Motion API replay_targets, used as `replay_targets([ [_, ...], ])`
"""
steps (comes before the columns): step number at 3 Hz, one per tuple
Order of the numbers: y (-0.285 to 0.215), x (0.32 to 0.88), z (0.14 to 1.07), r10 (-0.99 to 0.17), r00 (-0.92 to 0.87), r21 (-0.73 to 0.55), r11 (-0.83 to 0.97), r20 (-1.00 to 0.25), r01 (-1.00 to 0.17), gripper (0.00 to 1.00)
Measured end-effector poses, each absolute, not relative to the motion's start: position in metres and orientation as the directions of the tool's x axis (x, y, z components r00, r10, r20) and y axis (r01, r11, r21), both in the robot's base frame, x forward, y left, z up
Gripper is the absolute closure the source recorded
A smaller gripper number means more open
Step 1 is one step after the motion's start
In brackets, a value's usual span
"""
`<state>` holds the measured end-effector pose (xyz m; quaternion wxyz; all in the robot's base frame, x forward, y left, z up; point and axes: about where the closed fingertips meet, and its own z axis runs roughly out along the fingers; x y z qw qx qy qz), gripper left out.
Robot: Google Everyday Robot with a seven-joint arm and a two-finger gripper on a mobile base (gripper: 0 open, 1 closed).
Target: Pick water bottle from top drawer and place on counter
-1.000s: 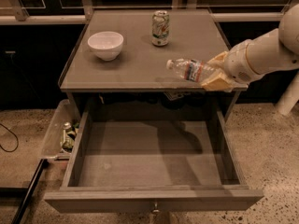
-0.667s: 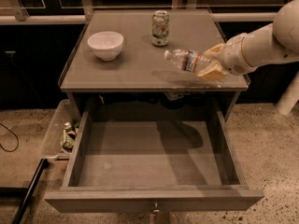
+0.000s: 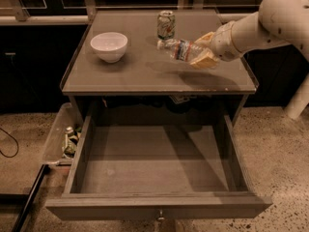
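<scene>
The water bottle [image 3: 179, 49] is clear with a white cap and a dark label band. It lies sideways in the air above the counter [image 3: 145, 74], cap pointing left. My gripper [image 3: 203, 51] is shut on the bottle's base end, coming in from the right on a white arm. The bottle's shadow falls on the counter below it. The top drawer [image 3: 154, 166] is pulled fully open below the counter and shows only its bare floor. Its small metal knob [image 3: 161, 217] sits at the front panel's centre.
A green-and-white soda can [image 3: 166, 24] stands at the counter's back, just behind the bottle's cap. A white bowl [image 3: 109, 46] sits at the counter's left. A small clear plastic bin [image 3: 63, 140] with small items hangs left of the drawer. A dark cable lies on the speckled floor at left.
The gripper has carried the bottle up and back, from over the counter's front right edge to above the counter's middle right, closer to the soda can.
</scene>
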<state>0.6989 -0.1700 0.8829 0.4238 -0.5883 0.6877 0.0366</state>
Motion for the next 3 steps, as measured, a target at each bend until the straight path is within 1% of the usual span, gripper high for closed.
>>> replay_targets([
  [1,-0.1604,0.719,0.8698,-0.763,0.057,-0.413,0.284,-0.644,-0.865,1.0],
  [2,-0.1604,0.7218,0.8709,-0.761,0.059,-0.414,0.285,-0.646,-0.865,0.8],
  [3,-0.1604,0.7218,0.8709,-0.761,0.059,-0.414,0.284,-0.646,-0.865,0.57],
])
